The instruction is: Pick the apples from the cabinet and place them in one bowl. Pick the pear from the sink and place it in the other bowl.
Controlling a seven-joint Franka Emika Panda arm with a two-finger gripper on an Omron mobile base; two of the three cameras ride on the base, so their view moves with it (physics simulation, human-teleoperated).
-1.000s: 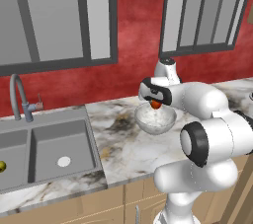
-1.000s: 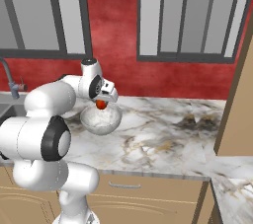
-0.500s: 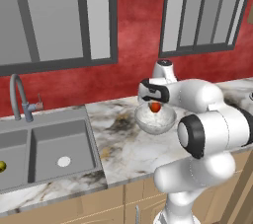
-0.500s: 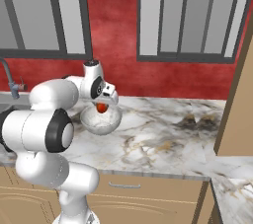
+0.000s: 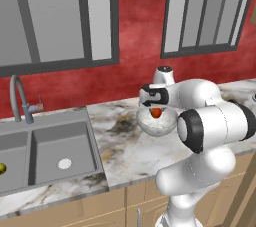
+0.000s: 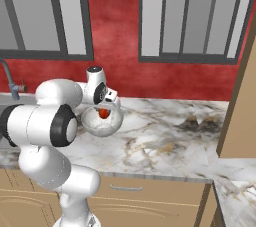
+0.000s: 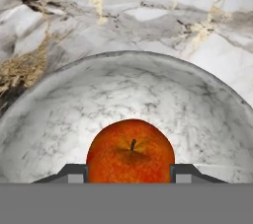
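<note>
My gripper [image 5: 156,111] [image 6: 103,113] is shut on a glossy red apple [image 5: 156,113] [image 6: 103,114], held low inside the rim of the frosted grey-white bowl [image 5: 148,126] [image 6: 92,127] on the marble counter. In the hand view the apple [image 7: 130,150] sits between the two dark fingertips [image 7: 73,174], with the bowl's speckled inside [image 7: 123,90] behind it. The yellow-green pear [image 5: 1,169] lies in the left basin of the grey sink [image 5: 55,143]. The other bowl is out of view.
A curved faucet [image 5: 18,96] rises behind the sink. Grey glass-fronted wall cabinets [image 5: 55,16] hang over the red wall. A tan wooden cabinet side [image 6: 241,106] closes off the counter on the right. Bare marble counter [image 6: 165,146] stretches to the right of the bowl.
The gripper has come down with the apple, from just above the bowl to inside its rim. The bowl and the pear have stayed where they were.
</note>
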